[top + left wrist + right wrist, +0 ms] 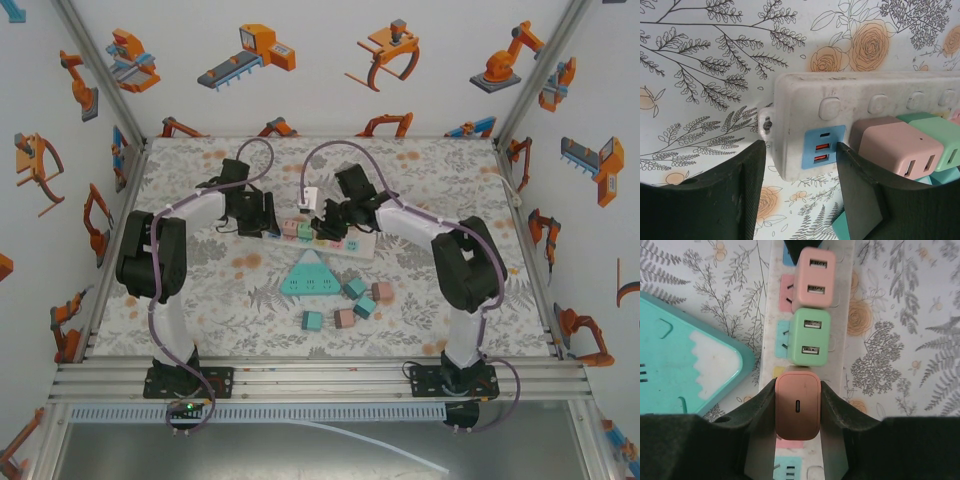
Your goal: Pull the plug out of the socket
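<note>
The right gripper's (797,392) jaws are closed onto a brownish-pink plug (797,412), one dark pad flat against each of its long sides. The plug is a smooth block with rounded corners and a single slim oval port in its top face. It is lifted clear of the white power strip (839,325).

Further along the strip from the held plug, just beside it, sits a green adapter (810,337) with two USB ports. Past that is a pink adapter (814,277) of the same shape. Coloured socket panels line the strip's face beside them.

The left gripper (799,146) is at the strip's far end with its jaws partly open. The end corner and a blue panel with two orange USB ports (822,147) show in the gap. Whether the pads press on the strip I cannot tell.

Beside the strip's long edge lies a teal triangular socket block (308,275) with a white zigzag patch. Beyond that block, away from the strip, are loose teal and pink cubes (355,288). On the strip's opposite side the right gripper's white wrist camera on a cable (308,198) is close by. The tabletop (200,300) has a floral printed cover.
</note>
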